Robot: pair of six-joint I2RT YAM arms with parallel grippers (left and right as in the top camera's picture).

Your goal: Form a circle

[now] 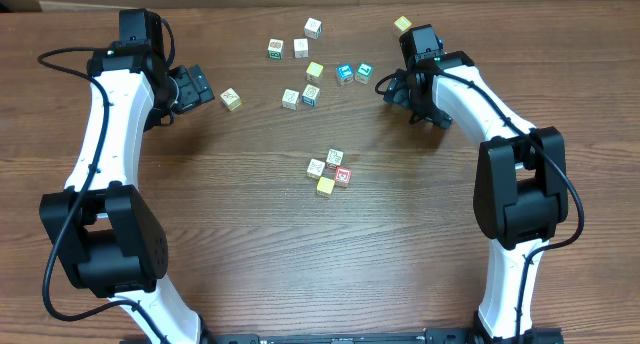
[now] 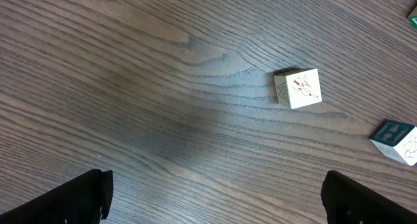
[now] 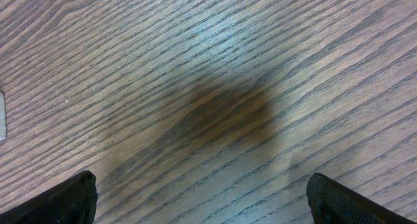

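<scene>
Seen from overhead, the circle [image 1: 329, 171] – four tiny wooden letter cubes, two whitish, one yellow, one red-printed, packed tightly together – sits mid-table on the dark wood table [image 1: 250, 234], nearer than the loose cubes [image 1: 301, 47] scattered across the far middle. The left gripper [image 1: 205, 87] hangs at the far left with fingers spread and nothing between them, just beside a lone whitish cube [image 1: 231, 99]. The right gripper [image 1: 383, 86] hangs at the far right, likewise spread and empty, close to a teal-printed cube [image 1: 345, 72] and a green-printed cube [image 1: 363, 73]; both grippers are well apart from the circle. In the left wrist view, two black fingertips [image 2: 78, 198] stand wide at the near corners over bare wood grain, the whitish cube lying farther off to the right and a cube with a teal H [image 2: 395, 140] at the right edge. In the right wrist view, black fingertips [image 3: 65, 201] stand just as wide over empty grain and a dark shadow [image 3: 225, 113] – a pale sliver [image 3: 2, 116] at the left edge is too cropped to identify.
</scene>
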